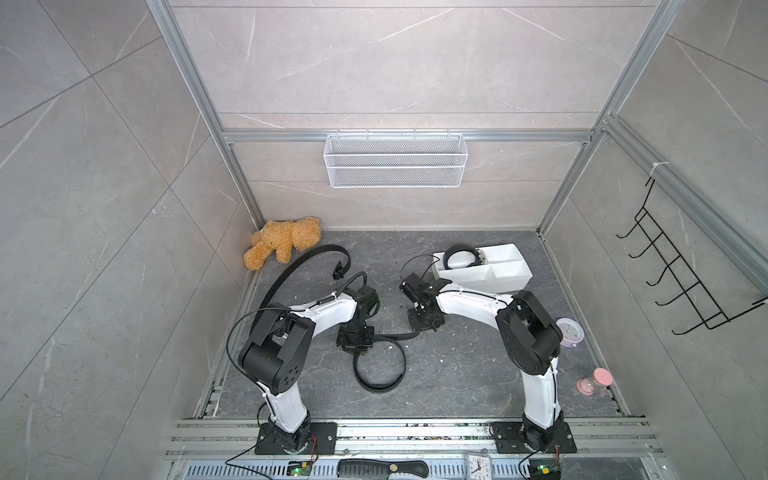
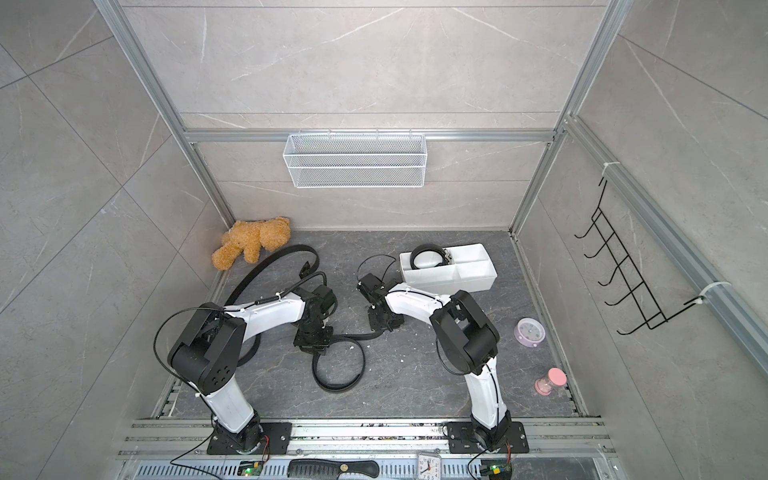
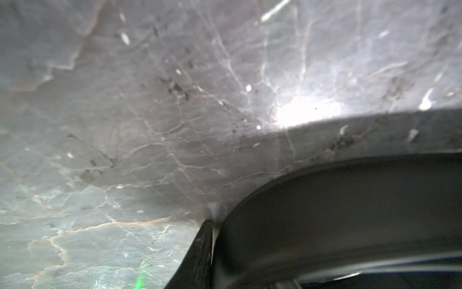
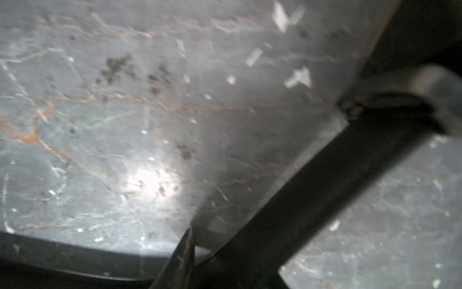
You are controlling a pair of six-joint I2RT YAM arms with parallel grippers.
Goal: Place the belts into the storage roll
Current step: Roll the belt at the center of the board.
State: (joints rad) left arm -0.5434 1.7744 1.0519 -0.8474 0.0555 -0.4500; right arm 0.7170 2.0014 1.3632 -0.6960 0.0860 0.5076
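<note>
The storage roll, a white divided tray (image 1: 478,284), stands at the back right with one coiled belt (image 1: 459,257) in its left compartment. A long second belt (image 1: 299,262) arcs from the teddy bear under my left arm. The third belt (image 1: 380,365) lies looped on the floor between the arms. My left gripper (image 1: 356,347) points down over the loop's top; a thin gap shows between its one visible finger (image 3: 201,252) and the strap (image 3: 337,212). My right gripper (image 1: 422,326) straddles the strap's free end (image 4: 312,195), with a small gap beside its visible finger (image 4: 183,255).
A teddy bear (image 1: 282,243) lies in the back left corner. A white wire basket (image 1: 395,160) hangs on the back wall and a black hook rack (image 1: 681,274) on the right wall. A lilac clock (image 1: 568,331) and a pink hourglass (image 1: 594,381) stand by the right edge.
</note>
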